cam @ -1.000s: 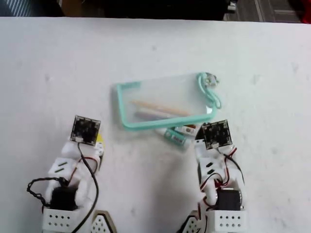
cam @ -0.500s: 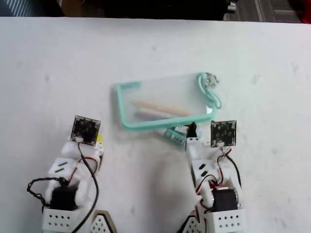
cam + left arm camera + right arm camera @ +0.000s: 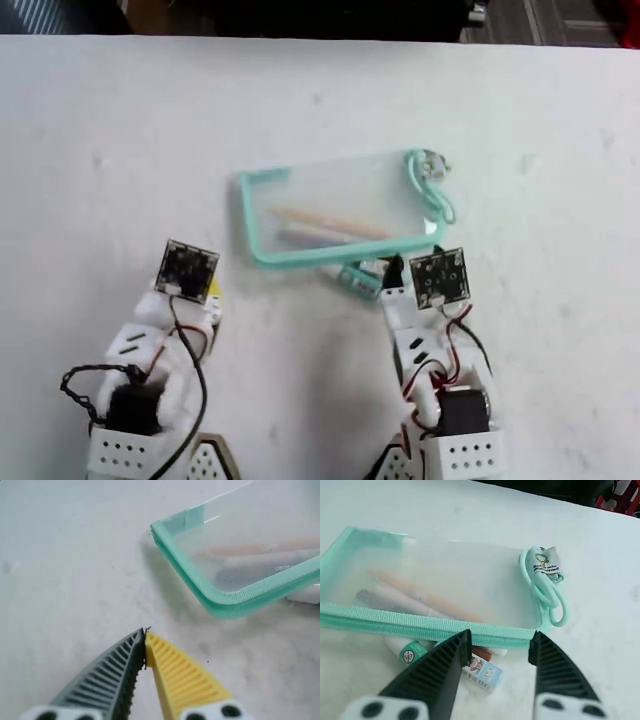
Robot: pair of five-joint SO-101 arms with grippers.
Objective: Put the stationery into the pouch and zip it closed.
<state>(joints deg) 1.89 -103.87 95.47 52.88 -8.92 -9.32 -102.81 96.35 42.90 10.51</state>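
From above, we see the pouch (image 3: 340, 215) mid-table, pencils (image 3: 325, 222) inside and a marker (image 3: 358, 280) outside at its near edge.

Left wrist view: our left gripper (image 3: 145, 634) is pinched together, empty, near the pouch's left corner.

Right wrist view: our right gripper (image 3: 501, 642) is spread wide over the loose marker. We judge loading unfinished and zipping not begun.

Nothing legible anywhere. On the white tag (image 3: 545, 562) at the pouch's (image 3: 445, 575) cord loop (image 3: 551, 597): a small emblem over lines of print, too fine to make out. On the small pack (image 3: 485, 674) just beside the pouch's zip edge: a barcode strip and a tiny picture. On the green cap (image 3: 409, 655): a round mark, unreadable.
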